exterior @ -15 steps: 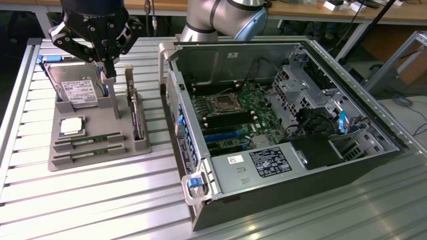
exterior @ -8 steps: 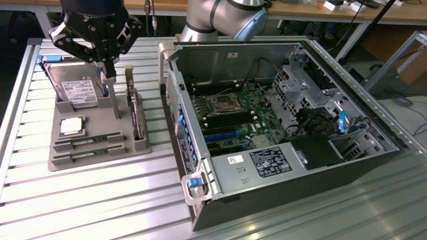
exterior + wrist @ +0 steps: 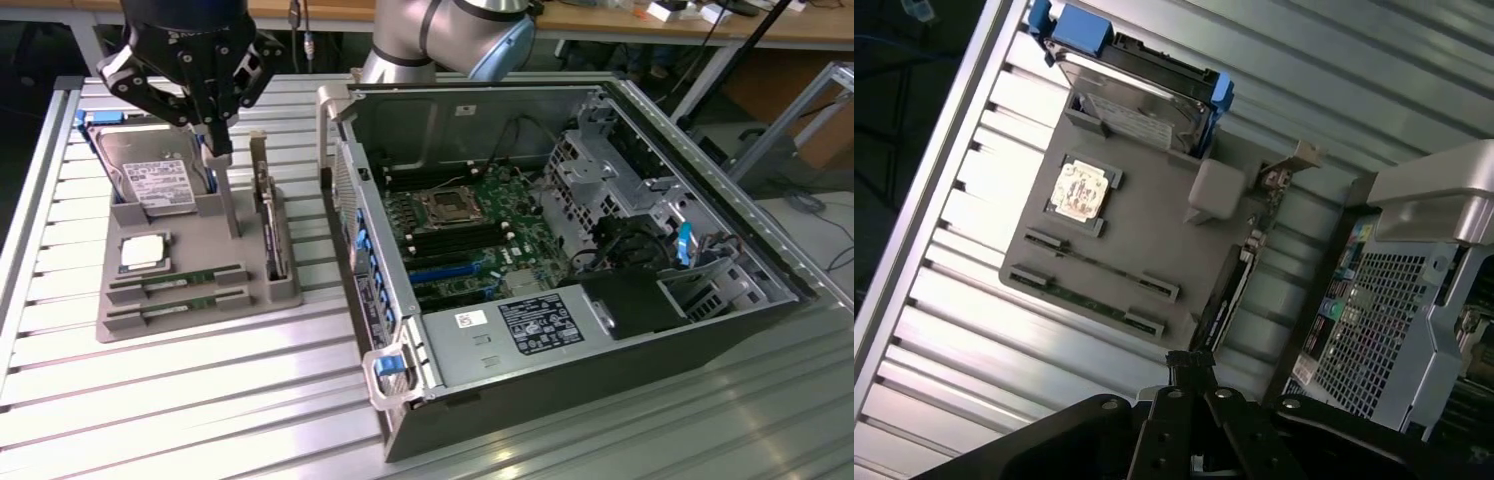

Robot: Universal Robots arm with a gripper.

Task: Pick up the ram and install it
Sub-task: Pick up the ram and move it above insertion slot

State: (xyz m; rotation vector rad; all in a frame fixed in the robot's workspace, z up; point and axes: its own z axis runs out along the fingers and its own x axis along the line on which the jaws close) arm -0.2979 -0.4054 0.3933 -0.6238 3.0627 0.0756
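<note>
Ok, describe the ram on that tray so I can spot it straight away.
Find the grey tray on the exterior view's left of the open computer case. At its end nearest the camera, beside the square silver processor chip, the ram sits in a narrow slot. It is a long, thin green stick, unlike the boxy hard drive.

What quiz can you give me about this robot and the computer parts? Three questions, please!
1. True or false: two ram sticks sit in the grey tray.
2. The gripper hangs above: A the tray, B a sink, C a bookshelf?
3. Which square silver part lies between the ram sticks and the hard drive?
Key: 1 true; 2 A; 3 the processor.
</note>
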